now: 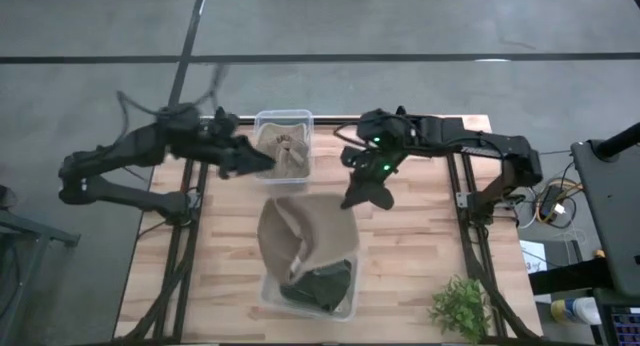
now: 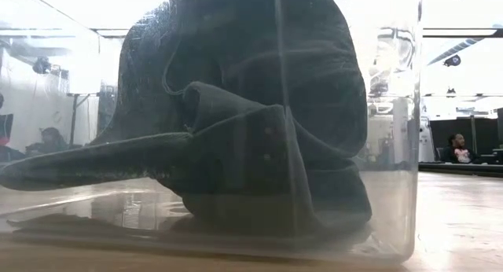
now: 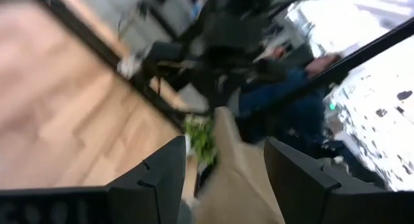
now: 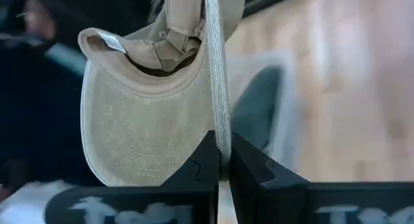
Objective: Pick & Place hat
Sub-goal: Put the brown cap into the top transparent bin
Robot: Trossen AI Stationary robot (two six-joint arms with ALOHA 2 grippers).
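The right gripper (image 4: 223, 160) is closed on the thin edge of a beige fabric cap (image 4: 139, 114); in the right wrist view its two dark fingers (image 4: 202, 160) stand pressed together with the light rim of the cap between them. The cap hangs from this grip, its curved brim turned toward the camera and the inner seams and strap visible above. In the high view the right gripper (image 1: 360, 191) is over the middle of the light wooden table (image 1: 420, 256), at the upper right corner of the beige cap (image 1: 300, 231). The cap spreads from there over the rim of a clear plastic bin (image 1: 345, 304) at the near edge of the table. Inside this bin lies a dark green fabric cap (image 1: 322, 284), which fills most of the low view (image 2: 259, 123) behind the transparent wall.

The left gripper (image 1: 258, 158) is above the left rim of a second clear plastic bin (image 1: 283, 118) at the far edge of the table, which contains some beige fabric (image 1: 285, 146). In the left wrist view its fingers (image 3: 162, 175) are apart, with nothing clamped between them, and a piece of beige fabric (image 3: 236, 166) shows in the gap beyond.

A small green plant (image 1: 462, 308) stands at the near right corner of the table. A seated person (image 2: 456, 146) is visible far behind, in the room.
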